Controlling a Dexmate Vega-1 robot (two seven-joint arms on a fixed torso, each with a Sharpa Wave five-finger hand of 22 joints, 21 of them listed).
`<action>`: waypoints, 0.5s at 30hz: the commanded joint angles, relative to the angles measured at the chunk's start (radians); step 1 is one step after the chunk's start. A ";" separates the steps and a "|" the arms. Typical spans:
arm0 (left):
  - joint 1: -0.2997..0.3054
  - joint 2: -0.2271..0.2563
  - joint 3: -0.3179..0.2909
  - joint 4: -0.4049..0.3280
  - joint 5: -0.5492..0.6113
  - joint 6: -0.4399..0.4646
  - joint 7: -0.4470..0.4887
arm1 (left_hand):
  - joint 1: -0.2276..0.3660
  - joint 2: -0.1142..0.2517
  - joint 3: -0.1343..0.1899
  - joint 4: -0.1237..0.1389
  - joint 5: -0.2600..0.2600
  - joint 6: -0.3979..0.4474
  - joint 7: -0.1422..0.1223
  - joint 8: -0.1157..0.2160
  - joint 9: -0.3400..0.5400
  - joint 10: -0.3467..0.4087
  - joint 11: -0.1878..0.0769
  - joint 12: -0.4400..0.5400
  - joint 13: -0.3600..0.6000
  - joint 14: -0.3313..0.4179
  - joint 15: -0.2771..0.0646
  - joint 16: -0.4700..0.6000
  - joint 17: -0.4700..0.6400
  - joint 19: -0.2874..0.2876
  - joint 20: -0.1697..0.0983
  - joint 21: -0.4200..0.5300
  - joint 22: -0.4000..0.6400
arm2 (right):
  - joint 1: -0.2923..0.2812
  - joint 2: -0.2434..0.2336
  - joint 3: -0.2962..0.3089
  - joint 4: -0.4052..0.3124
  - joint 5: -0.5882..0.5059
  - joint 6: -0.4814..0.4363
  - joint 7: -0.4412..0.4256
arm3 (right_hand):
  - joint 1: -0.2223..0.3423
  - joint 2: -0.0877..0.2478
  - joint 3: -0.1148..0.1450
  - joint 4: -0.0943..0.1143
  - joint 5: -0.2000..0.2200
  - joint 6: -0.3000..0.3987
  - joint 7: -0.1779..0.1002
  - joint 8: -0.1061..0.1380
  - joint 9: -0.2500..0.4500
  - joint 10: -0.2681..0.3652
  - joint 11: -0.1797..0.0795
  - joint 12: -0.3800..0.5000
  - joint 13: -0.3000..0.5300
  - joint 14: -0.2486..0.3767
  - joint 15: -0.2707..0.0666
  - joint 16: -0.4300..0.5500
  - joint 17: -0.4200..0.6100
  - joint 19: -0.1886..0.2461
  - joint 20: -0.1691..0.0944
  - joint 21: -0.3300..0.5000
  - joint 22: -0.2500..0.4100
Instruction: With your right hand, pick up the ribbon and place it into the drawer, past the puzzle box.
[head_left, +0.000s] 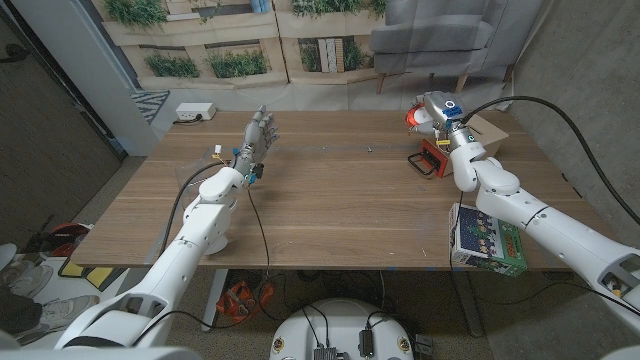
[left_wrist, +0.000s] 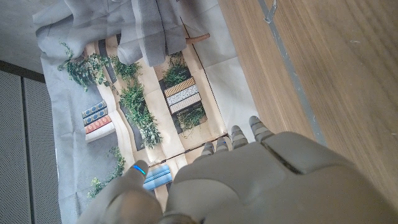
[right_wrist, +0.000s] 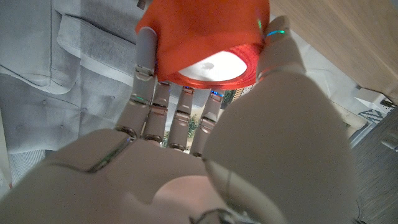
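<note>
One red ribbon roll (right_wrist: 205, 43) is gripped in the right hand (head_left: 437, 108) near the surface's far right corner, so lowering it into the cardboard drawer (head_left: 487, 128) seems next, while the left hand (head_left: 256, 136) waits open.

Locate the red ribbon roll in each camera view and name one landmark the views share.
Head view: ribbon roll at the table's far right, held by the right hand.
Left wrist view: not in it.
Right wrist view: roll between the fingertips.
Shared landmark: wooden table.
</note>
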 joint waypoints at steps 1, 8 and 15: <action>-0.012 -0.004 0.006 0.009 -0.005 -0.021 -0.012 | 0.002 0.119 -0.002 -0.001 0.004 -0.108 -0.009 0.005 0.005 -0.150 0.000 0.006 0.004 -0.168 0.002 0.006 0.002 -0.033 0.003 -0.003 0.004 | 0.000 -0.007 0.002 0.015 0.016 -0.018 0.006 | 0.354 0.350 0.002 0.006 0.003 0.097 0.080 0.003 0.005 0.058 -0.051 0.149 0.005 0.295 -0.386 -0.003 0.005 -0.105 -0.237 0.009 -0.002; -0.015 -0.005 0.008 0.016 -0.003 -0.021 -0.010 | 0.002 0.119 -0.002 -0.001 0.004 -0.108 -0.009 0.005 0.005 -0.151 -0.001 0.005 0.004 -0.167 0.002 0.005 0.002 -0.033 0.003 -0.003 0.004 | 0.004 -0.007 0.001 0.027 0.023 -0.027 0.008 | 0.354 0.350 0.001 0.007 0.003 0.098 0.078 0.001 0.006 0.060 -0.052 0.149 0.008 0.296 -0.386 -0.004 0.009 -0.107 -0.237 0.013 -0.007; -0.021 -0.005 0.008 0.024 -0.002 -0.020 -0.011 | 0.002 0.119 -0.001 -0.001 0.004 -0.107 -0.009 0.005 0.005 -0.151 -0.001 0.005 0.004 -0.167 0.002 0.005 0.002 -0.032 0.002 -0.003 0.004 | 0.004 -0.007 0.003 0.036 0.035 -0.046 0.010 | 0.356 0.350 0.001 0.007 0.004 0.098 0.079 0.000 0.007 0.062 -0.051 0.147 0.008 0.296 -0.386 -0.006 0.011 -0.108 -0.237 0.017 -0.011</action>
